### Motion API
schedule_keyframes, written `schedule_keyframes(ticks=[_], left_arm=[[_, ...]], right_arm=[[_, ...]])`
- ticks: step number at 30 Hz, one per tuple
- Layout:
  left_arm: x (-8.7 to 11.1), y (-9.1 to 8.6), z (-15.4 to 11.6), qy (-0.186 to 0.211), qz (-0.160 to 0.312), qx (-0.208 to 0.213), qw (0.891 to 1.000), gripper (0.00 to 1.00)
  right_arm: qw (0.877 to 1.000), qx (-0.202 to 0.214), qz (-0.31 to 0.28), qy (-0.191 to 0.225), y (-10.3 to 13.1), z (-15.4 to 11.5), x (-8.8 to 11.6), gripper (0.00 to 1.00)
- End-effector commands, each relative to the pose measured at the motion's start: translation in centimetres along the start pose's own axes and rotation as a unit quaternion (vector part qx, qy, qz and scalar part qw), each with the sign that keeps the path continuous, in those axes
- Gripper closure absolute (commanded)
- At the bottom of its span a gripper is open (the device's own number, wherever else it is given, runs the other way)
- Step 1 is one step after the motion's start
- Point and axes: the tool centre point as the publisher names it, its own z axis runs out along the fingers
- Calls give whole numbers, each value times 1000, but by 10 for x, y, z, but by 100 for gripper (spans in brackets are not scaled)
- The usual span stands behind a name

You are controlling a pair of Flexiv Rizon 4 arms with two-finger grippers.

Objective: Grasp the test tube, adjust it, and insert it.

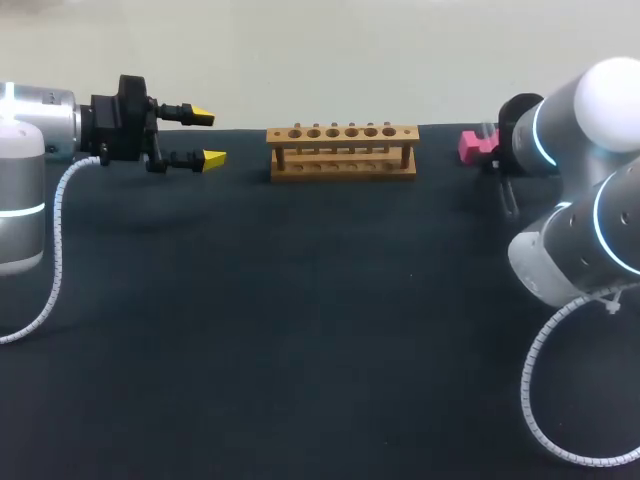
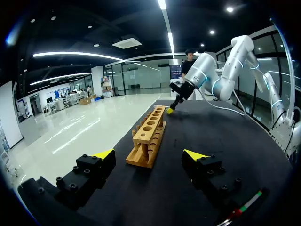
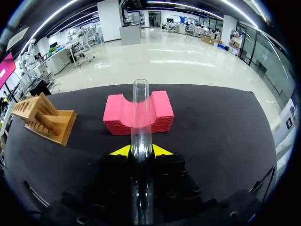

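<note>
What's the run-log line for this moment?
phase: grasp | right gripper: shut on test tube, over pink block | left gripper: open, apart from wooden rack | insert: not yet done

Robotics lab bench: a left arm and right arm at a black table with a wooden rack, pink block and glass test tube.

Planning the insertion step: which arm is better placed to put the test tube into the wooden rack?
Right, probably: the right gripper is shut on the test tube, while the left gripper is open and empty, off the end of the rack.
</note>
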Motion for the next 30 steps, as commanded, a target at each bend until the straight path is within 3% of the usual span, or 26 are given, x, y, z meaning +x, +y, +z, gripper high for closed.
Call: schedule_keyframes(ticks=[1, 18, 30], left_arm=[[1, -2, -1, -2, 2, -2, 1000, 0], [1, -2, -1, -2, 2, -2, 1000, 0], [1, -2, -1, -2, 2, -2, 1000, 0]], right_arm=[[1000, 17, 2, -2, 9, -20, 2, 100], [999, 40, 23, 7, 46, -83, -15, 100], [998, 52, 39, -3, 84, -127, -11, 100]])
